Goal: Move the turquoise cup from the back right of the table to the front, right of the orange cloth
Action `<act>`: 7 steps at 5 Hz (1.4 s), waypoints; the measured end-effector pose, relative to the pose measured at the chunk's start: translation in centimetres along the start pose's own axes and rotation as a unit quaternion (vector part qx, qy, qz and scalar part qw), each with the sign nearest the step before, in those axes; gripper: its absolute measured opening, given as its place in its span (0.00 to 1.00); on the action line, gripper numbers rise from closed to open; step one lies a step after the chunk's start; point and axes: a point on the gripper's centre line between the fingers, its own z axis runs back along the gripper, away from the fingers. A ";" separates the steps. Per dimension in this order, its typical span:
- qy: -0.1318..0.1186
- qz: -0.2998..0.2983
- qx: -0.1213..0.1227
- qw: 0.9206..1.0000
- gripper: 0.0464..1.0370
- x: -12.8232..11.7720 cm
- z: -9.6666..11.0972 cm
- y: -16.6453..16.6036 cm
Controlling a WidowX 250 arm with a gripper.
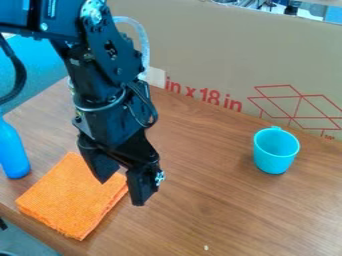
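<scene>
I have the pincer point(121, 193) over the right-hand part of the orange cloth point(70, 200), its two fingers spread wide with nothing between them. From this angle I can't tell whether they touch the fabric. The cloth lies flat on the wooden bench point(207, 200), near its front left edge. Left of the cloth I see a blue bottle point(12, 154); well off to its right, an upright turquoise cup point(272, 159). Behind the cloth, past the arm, stands a cardboard panel point(214, 55) with red print.
</scene>
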 end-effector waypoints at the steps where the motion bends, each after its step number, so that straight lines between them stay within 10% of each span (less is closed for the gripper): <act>1: 0.006 0.001 0.000 1.000 0.96 -0.2 -0.3 0.0; 7: -0.070 0.065 -0.018 0.995 0.96 14.3 -5.5 -5.2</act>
